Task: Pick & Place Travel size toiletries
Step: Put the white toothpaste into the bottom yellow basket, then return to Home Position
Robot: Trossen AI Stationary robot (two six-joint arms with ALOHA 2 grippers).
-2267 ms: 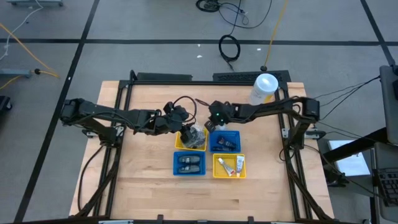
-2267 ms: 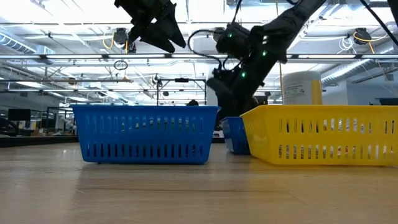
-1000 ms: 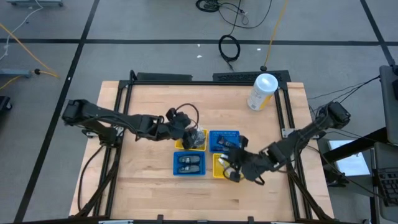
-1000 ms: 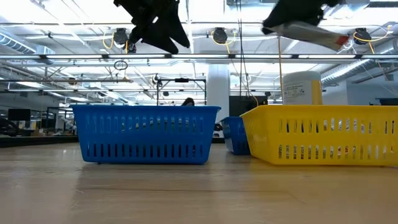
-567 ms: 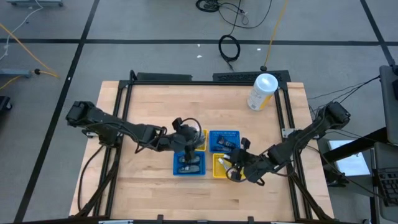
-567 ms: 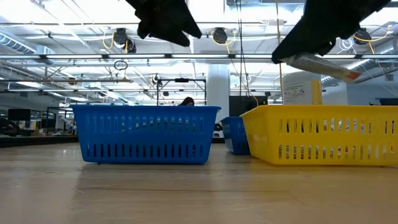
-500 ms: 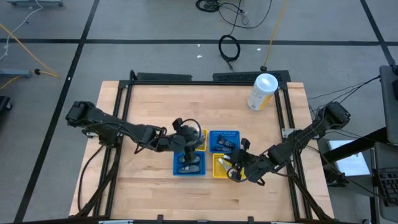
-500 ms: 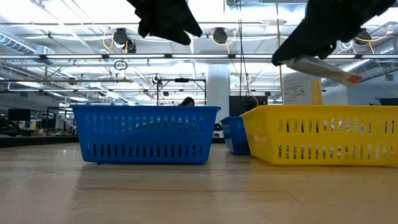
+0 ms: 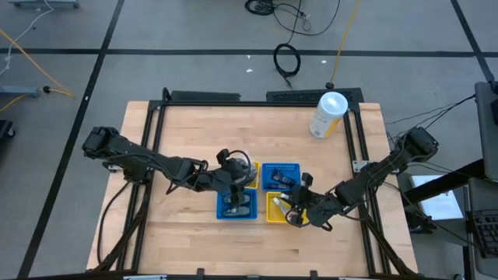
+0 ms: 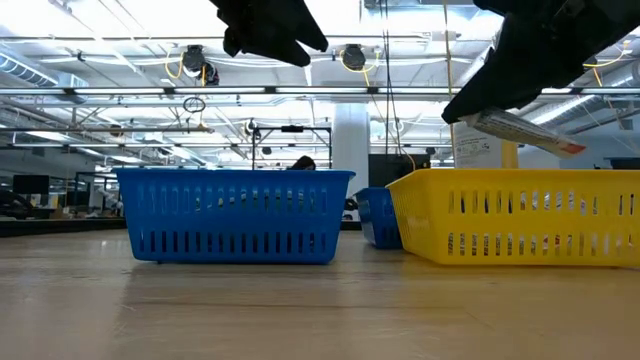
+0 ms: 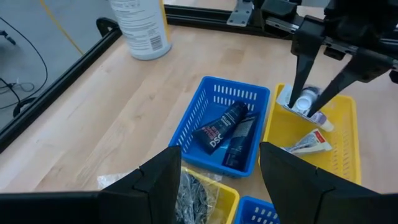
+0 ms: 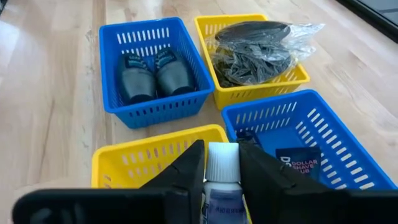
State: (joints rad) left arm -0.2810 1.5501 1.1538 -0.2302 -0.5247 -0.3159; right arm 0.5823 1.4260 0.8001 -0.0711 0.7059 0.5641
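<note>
My right gripper [image 9: 292,211] is shut on a white tube [image 10: 525,130] and hangs just above the near-right yellow tray [image 9: 274,214]. Another white tube [image 11: 308,144] lies in that tray. My left gripper [image 9: 236,180] is open with nothing between its fingers, above the line where the far-left yellow tray [image 9: 250,167] and the near-left blue tray [image 9: 222,210] meet. Dark bottles [image 11: 227,134] lie in the far-right blue tray. Two more dark bottles [image 12: 149,74] lie in the near-left blue tray. Grey packets [image 12: 255,56] in a clear bag fill the far-left yellow tray. My right gripper pinches the white tube between its two fingers by the white cap [image 12: 222,163]. The cap sits between the fingertips. The fingers lie along the tube, slanting down from the table's right side. The tube is tilted and clear of the yellow tray below.
The four trays stand two by two at the table's middle. A tall white canister [image 9: 329,113] stands at the far right corner. Bare wood [image 9: 179,225] lies left, right and near of the trays. Black frame rails [image 9: 148,155] run along the table's sides.
My right gripper has risen and moved toward the near-right yellow tray with the white tube still between its fingers. My left gripper has shifted a little from over the far-left yellow tray toward the table's near edge, staying open.
</note>
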